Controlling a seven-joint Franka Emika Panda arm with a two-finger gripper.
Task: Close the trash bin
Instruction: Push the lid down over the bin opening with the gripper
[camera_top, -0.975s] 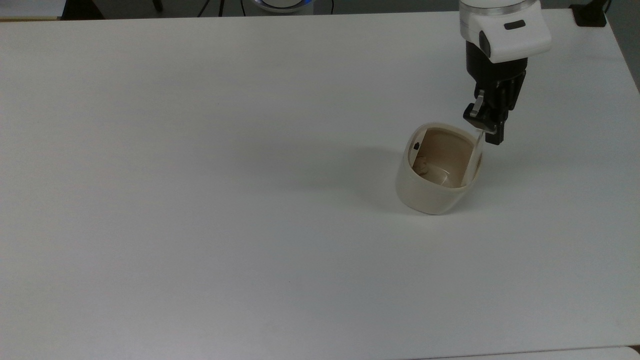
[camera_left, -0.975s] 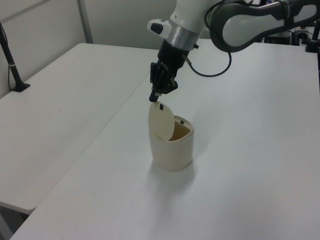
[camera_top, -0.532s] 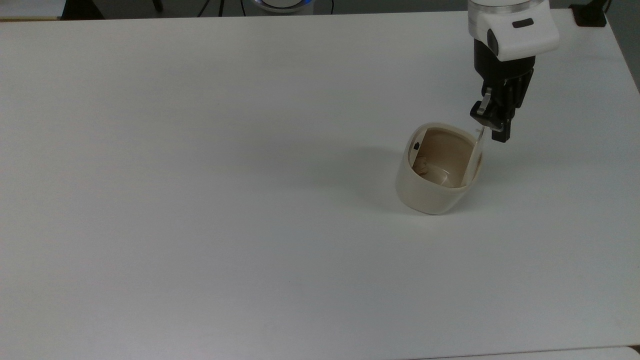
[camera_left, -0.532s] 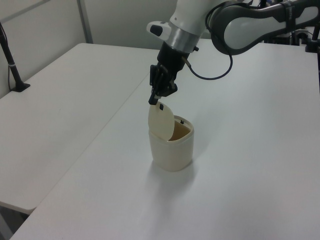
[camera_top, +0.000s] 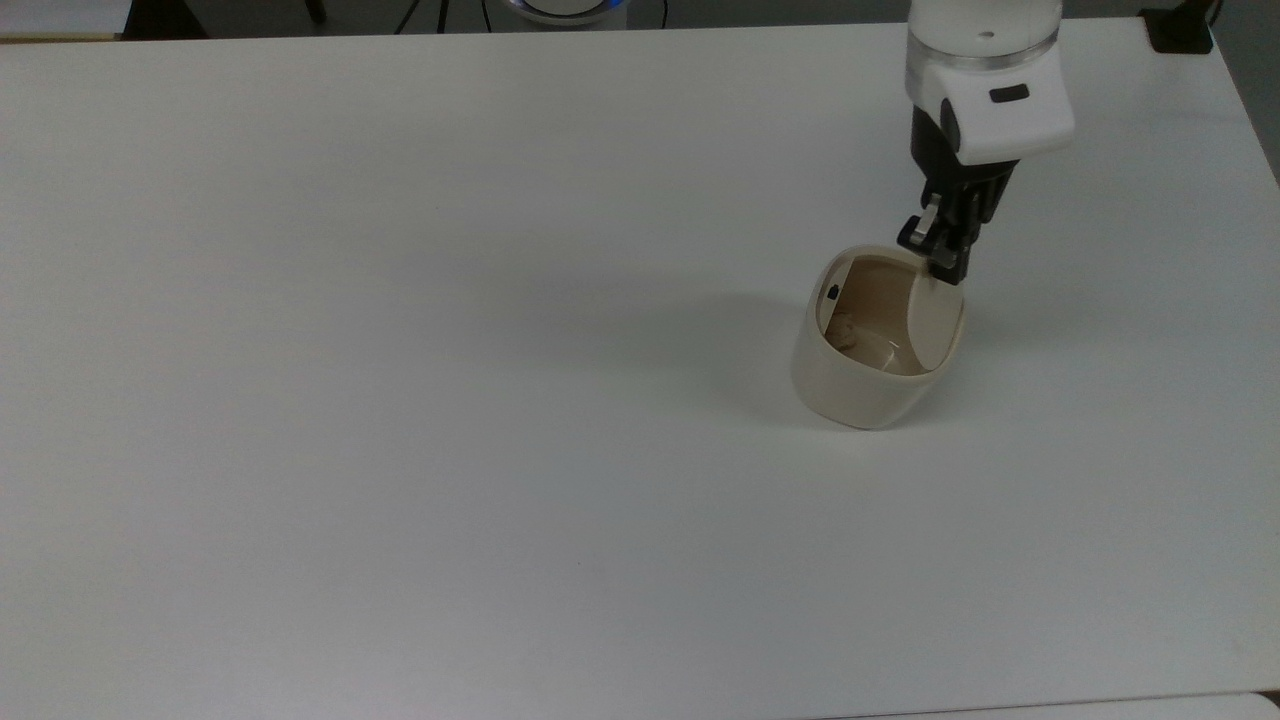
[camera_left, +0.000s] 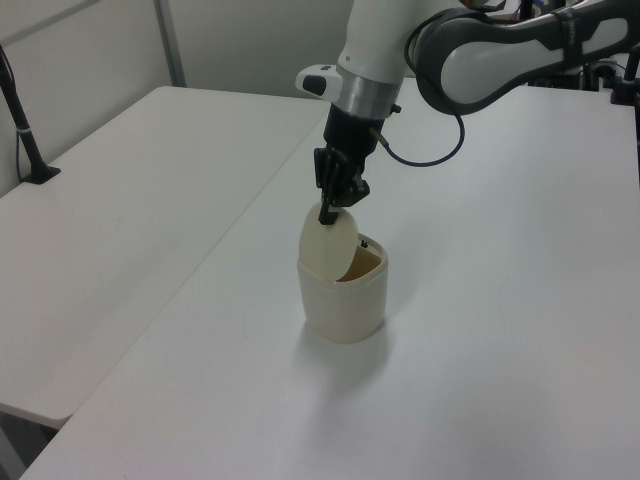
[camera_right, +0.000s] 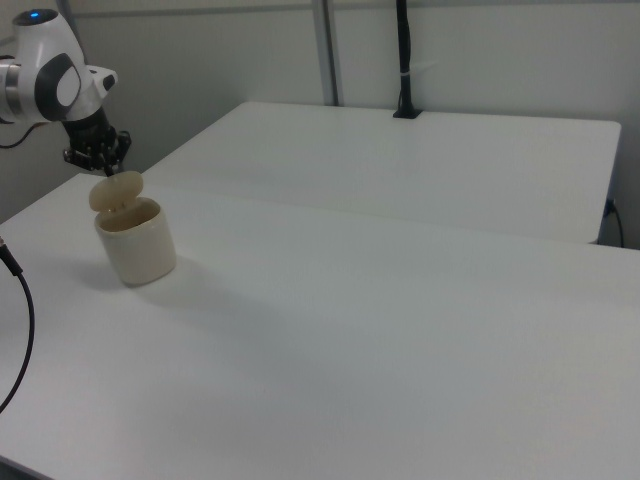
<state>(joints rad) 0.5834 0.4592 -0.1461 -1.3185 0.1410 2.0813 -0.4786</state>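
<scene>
The bin (camera_top: 872, 345) sits on the white surface (camera_top: 400, 400), its lid (camera_left: 328, 244) half-raised under the closed fingers (camera_top: 938, 256), which should push down steadily until it latches.

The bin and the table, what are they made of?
The bin looks like cream plastic: smooth, rounded walls with a soft sheen and a thin, flat lid. Its inside looks browner. The table has a plain white, smooth, matte top, maybe laminate; the pictures can't settle what lies beneath. The gripper at the lid looks like black plastic or metal.
</scene>
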